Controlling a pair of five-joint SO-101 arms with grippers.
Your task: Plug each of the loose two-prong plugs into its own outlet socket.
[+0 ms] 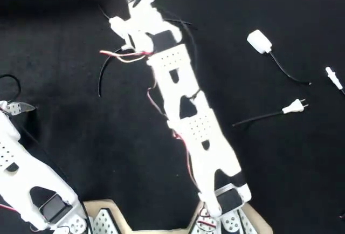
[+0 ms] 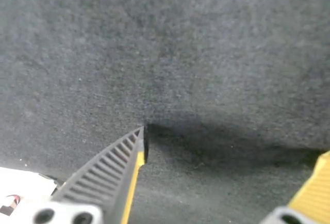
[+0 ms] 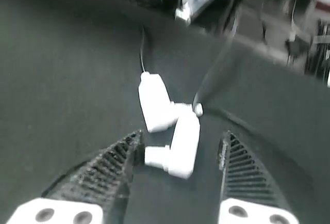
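Facing, with right end effector (image 3: pixel 180 137) part open, what seems a light, rigid, slick plug (image 3: pixel 186 149), inviting a pinch across its body.

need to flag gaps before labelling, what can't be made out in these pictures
Right wrist view: the white pieces beyond the open right tool are blurred; prongs or slots unreadable.
High view: a small white part by the right edge is too small to tell plug from socket.
Left wrist view: one finger of the left tool is cut off by the edge.
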